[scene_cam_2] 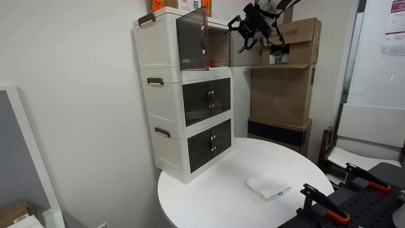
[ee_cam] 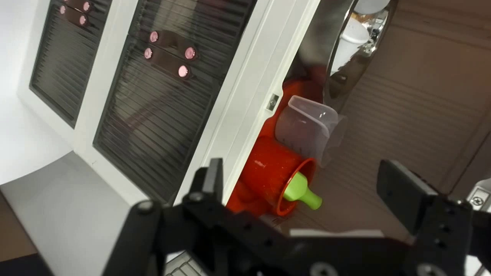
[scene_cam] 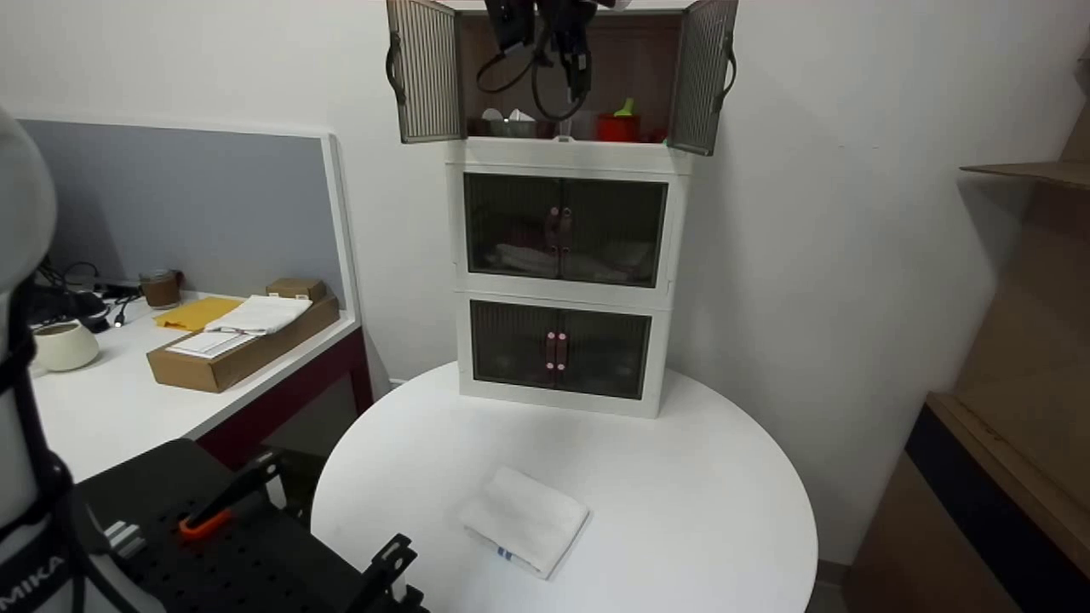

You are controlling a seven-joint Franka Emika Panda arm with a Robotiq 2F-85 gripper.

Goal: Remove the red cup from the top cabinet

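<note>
Inside the top cabinet, 1 red cup holding 1 green piece stands beside 1 clear measuring cup; the gripper hangs, its 2 fingers spread.

white arm, looped cables, black, seemingly silver-screwed hand.

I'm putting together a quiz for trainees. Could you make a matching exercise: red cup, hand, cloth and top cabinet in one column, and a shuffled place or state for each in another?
Column 1
1. red cup
2. hand
3. cloth
4. top cabinet

Column 2
A. folded on the round table
B. doors swung open
C. green thing sticking out of it
D. fingers apart, holding nothing

Pairs: 1-C; 2-D; 3-A; 4-B
</note>
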